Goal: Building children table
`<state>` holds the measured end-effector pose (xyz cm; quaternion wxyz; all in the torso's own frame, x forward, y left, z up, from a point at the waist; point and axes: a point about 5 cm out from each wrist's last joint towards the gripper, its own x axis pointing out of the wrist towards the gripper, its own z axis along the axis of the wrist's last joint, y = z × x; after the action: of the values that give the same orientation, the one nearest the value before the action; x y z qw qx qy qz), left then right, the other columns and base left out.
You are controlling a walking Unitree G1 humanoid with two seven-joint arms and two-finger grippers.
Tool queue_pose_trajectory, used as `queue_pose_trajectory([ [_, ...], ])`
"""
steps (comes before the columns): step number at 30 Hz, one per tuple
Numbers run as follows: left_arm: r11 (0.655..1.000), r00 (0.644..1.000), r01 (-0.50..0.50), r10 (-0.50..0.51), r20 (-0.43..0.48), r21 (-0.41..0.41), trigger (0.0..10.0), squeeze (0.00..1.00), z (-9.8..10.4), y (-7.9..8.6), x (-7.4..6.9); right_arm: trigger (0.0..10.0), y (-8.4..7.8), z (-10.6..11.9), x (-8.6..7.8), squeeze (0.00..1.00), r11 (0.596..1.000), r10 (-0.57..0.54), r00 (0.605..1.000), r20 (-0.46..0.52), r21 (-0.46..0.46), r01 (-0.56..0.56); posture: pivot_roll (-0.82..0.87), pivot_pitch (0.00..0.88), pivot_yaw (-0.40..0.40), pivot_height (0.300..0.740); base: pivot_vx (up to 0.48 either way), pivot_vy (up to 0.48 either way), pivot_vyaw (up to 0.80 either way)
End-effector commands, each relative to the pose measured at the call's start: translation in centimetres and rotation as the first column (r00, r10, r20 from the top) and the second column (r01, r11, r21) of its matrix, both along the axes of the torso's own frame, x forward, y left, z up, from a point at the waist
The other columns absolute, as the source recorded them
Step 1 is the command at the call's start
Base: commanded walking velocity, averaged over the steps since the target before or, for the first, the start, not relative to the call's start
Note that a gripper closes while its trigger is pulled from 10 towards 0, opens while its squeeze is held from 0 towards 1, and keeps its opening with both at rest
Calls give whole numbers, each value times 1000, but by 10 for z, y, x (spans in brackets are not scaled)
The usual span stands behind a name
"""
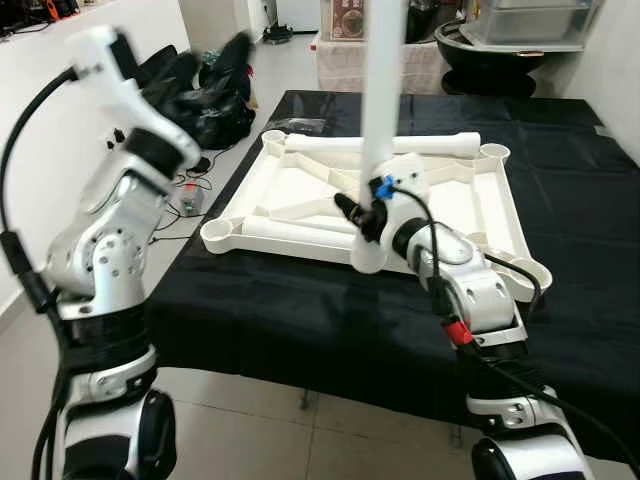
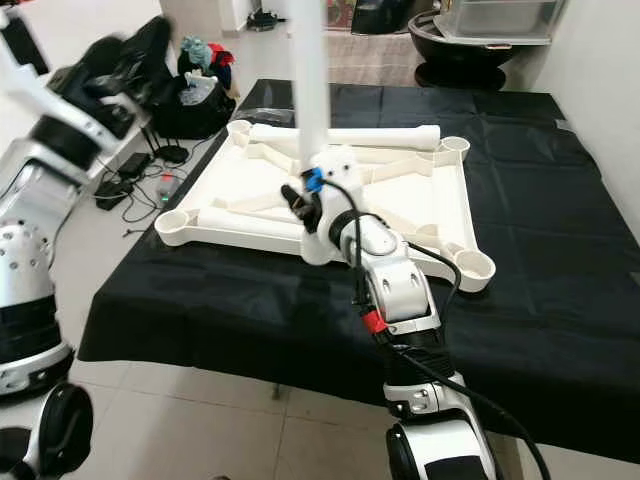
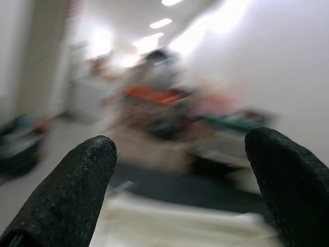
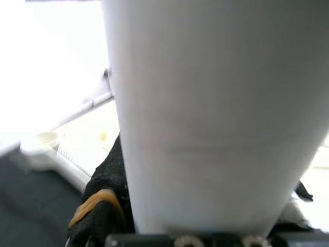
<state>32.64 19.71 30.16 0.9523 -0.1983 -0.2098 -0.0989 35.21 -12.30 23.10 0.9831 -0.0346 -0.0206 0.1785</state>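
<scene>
White table leg (image 1: 382,90) upright, clamped in right tool (image 1: 362,215), above upturned tabletop (image 1: 300,190), left tool (image 3: 180,170) spread, raised aside.

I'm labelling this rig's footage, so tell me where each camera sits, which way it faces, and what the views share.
Left eye view: on the head, looking forward and down at the upturned white tabletop on a black cloth; both silver arms show.
Right eye view: its stereo twin, same scene; the right gripper holds a white table leg upright.
Left wrist view: along the left gripper, raised and open, toward a blurred room.
Right wrist view: against the leg, tabletop behind.
Shared: leg and tabletop.
</scene>
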Motion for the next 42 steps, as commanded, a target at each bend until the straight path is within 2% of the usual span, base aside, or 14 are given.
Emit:
queue_pose_trajectory([
  [1, 995, 992, -91, 94, -80, 41, 10000, 0, -20, 12, -3, 10000, -7, 6, -1, 0, 998, -25, 999, 38, 67, 23, -68, 27, 42, 740, 0, 0, 0],
  [2, 995, 992, -91, 94, -80, 41, 10000, 0, -20, 12, -3, 10000, -7, 6, -1, 0, 998, -25, 999, 38, 67, 23, -68, 27, 42, 740, 0, 0, 0],
  [4, 988, 983, -114, 128, -130, 104, 10000, 0, -40, 12, -9, 10000, -8, 9, -4, 0, 995, -28, 998, 62, 93, 22, -64, 27, 45, 740, 0, 0, 0],
  [7, 990, 973, -88, 109, -204, 112, 10000, 0, -65, 3, -16, 10000, -7, 8, -9, 0, 993, -15, 997, 75, 116, 6, -67, 25, 34, 740, 0, 0, 0],
  [10, 991, 971, -83, 105, -216, 109, 10000, 0, -69, 0, -19, 10000, -6, 7, -10, 0, 992, -11, 997, 74, 127, 2, -67, 25, 34, 740, 0, 0, 0],
  [11, 992, 963, -58, 84, -254, 108, 10000, 0, -84, -10, -23, 10000, -1, 3, -13, 0, 990, 3, 998, 64, 140, -12, -56, 25, 39, 740, 0, 0, 0],
  [13, 992, 963, -58, 84, -254, 108, 10000, 0, -84, -10, -23, 10000, -1, 3, -13, 0, 990, 3, 998, 64, 140, -12, -56, 25, 39, 740, 0, 0, 0],
  [17, 987, 950, 78, -31, -310, 139, 10000, 0, -108, -43, -36, 10000, 15, -8, -24, 0, 993, 42, 997, 65, 107, -49, -55, 24, 28, 740, 0, -333, 0],
  [18, 987, 950, 78, -31, -310, 139, 10000, 0, -108, -43, -36, 10000, 15, -8, -24, 0, 993, 42, 997, 65, 107, -49, -55, 24, 28, 740, 0, -472, 0],
  [19, 976, 951, 122, -63, -303, 182, 10000, 0, -111, -57, -43, 10000, 18, -11, -27, 0, 993, 53, 996, 72, 98, -60, -73, 30, 45, 740, 0, -472, 0],
  [21, 972, 948, 141, -78, -307, 189, 10000, 0, -115, -65, -45, 10000, 21, -13, -30, 0, 993, 73, 994, 85, 86, -81, -68, 29, 41, 740, 0, -472, 0],
  [26, 969, 951, 151, -88, -298, 195, 10000, 0, -114, -72, -47, 10000, 21, -17, -33, 0, 987, 96, 993, 71, 118, -104, -69, 32, 32, 740, 0, -469, 0],
  [34, 976, 955, 107, -48, -294, 191, 10000, 0, -112, -67, -43, 10000, 26, -21, -36, 0, 989, 116, 991, 72, 85, -122, -67, 34, 31, 740, 0, -352, 0],
  [42, 972, 926, 87, 2, -379, 218, 10000, 0, -124, -67, -41, 10000, 24, -16, -33, 0, 993, 99, 991, 95, 60, -105, -68, 42, 39, 740, 0, 60, 0],
])
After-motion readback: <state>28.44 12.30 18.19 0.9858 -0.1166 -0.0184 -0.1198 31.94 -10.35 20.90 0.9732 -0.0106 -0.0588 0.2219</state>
